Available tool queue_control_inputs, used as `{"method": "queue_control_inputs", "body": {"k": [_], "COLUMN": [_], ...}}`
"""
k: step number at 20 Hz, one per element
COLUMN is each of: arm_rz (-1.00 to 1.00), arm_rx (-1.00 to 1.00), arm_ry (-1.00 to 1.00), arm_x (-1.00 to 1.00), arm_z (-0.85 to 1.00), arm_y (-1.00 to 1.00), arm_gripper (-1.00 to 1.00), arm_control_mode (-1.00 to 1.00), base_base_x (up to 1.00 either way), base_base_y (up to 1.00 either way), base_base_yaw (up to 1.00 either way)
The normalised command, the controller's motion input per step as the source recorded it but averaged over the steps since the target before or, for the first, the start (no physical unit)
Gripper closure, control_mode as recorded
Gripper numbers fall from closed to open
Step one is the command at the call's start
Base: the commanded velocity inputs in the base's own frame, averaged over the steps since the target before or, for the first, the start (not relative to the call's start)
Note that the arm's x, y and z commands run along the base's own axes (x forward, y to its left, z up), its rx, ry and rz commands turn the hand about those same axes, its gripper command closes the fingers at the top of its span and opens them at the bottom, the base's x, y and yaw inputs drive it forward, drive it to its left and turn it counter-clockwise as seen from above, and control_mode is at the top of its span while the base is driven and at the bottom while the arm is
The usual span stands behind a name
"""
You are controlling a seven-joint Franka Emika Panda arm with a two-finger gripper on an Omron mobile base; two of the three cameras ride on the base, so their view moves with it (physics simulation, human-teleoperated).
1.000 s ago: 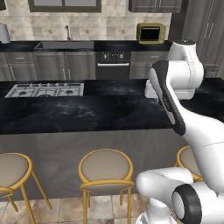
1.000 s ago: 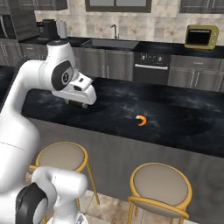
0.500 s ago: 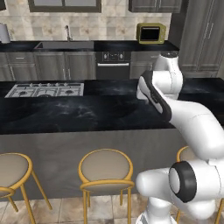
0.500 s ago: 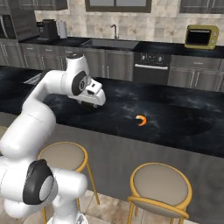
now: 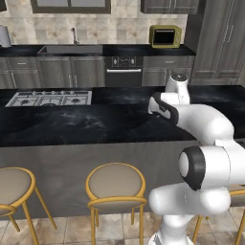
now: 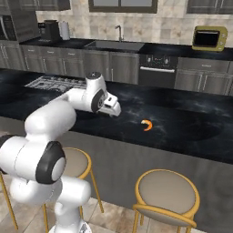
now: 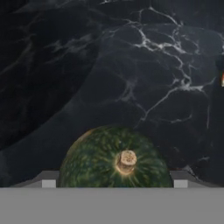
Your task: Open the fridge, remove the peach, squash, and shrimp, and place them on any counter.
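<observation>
My tool (image 6: 113, 110) hangs low over the black marble desk (image 6: 191, 127), jaws wide open and gripping the squash. The squash (image 7: 116, 159) sits right below it in the hand view, stem up, held over the desk between the two fingertips (image 7: 48, 178). The shrimp (image 6: 146, 125) lies on the desk a bit to the right of the tool.
</observation>
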Motion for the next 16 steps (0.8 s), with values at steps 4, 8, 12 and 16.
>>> {"method": "queue_control_inputs", "body": {"k": [4, 8, 12, 16], "arm_rz": [0.0, 0.0, 0.0, 0.0], "arm_rx": [0.0, 0.0, 0.01, 0.04], "arm_ry": [-0.04, -0.03, -0.02, 0.0], "arm_x": [0.49, 0.56, 0.42, 0.42], "arm_z": [-0.49, -0.51, -0.33, -0.18], "arm_y": [-0.19, -0.16, -0.13, -0.18], "arm_gripper": [1.0, 1.0, 1.0, 1.0], "arm_control_mode": [-1.0, -1.0, -1.0, -1.0], "base_base_x": [0.0, 0.0, 0.0, 0.0], "base_base_y": [0.0, 0.0, 0.0, 0.0], "base_base_yaw": [0.0, 0.0, 0.0, 0.0]}}
